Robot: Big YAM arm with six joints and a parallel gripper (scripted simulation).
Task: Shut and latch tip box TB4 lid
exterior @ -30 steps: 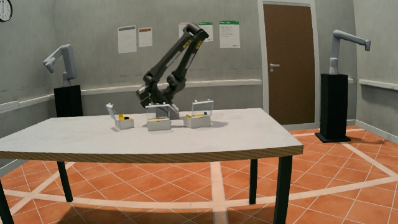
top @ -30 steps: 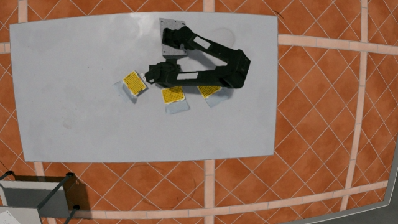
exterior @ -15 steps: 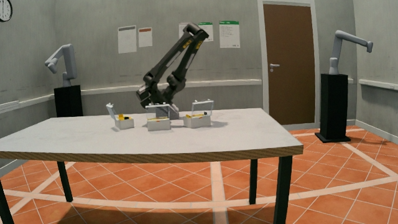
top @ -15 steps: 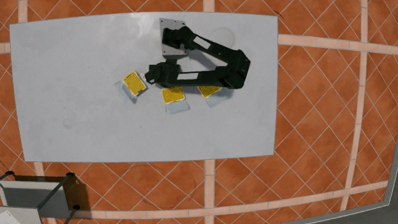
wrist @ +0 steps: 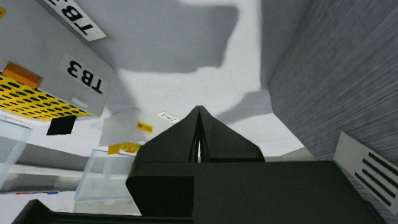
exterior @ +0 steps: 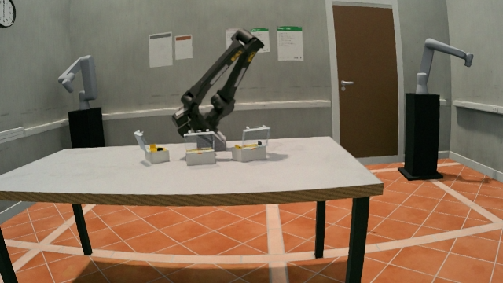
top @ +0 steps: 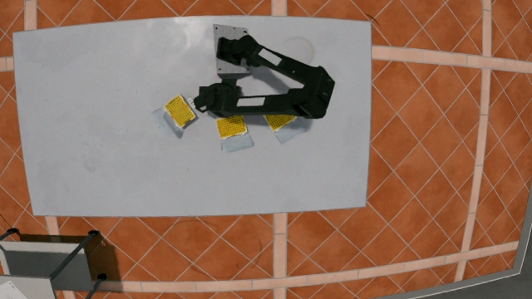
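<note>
Three tip boxes with yellow racks stand flat on the bench with their clear lids raised: a left box point(top: 179, 110) point(exterior: 157, 154), a middle box point(top: 231, 126) point(exterior: 200, 156) and a right box point(top: 279, 121) point(exterior: 249, 151). In the wrist view one box close at the left carries the label TB3 point(wrist: 82, 75). A farther box point(wrist: 125, 135) lies ahead of the fingers, and its label is too small to read. My gripper point(top: 194, 101) point(exterior: 178, 118) point(wrist: 199, 111) is shut and empty. It hovers above the bench just behind the left box's near corner and touches no lid.
My arm folds back over the right box to its base plate point(top: 230, 50) at the bench's rear. Two grey arms on black pedestals point(exterior: 86, 126) point(exterior: 421, 134) stand off the bench. A stool point(top: 46, 266) stands on the floor.
</note>
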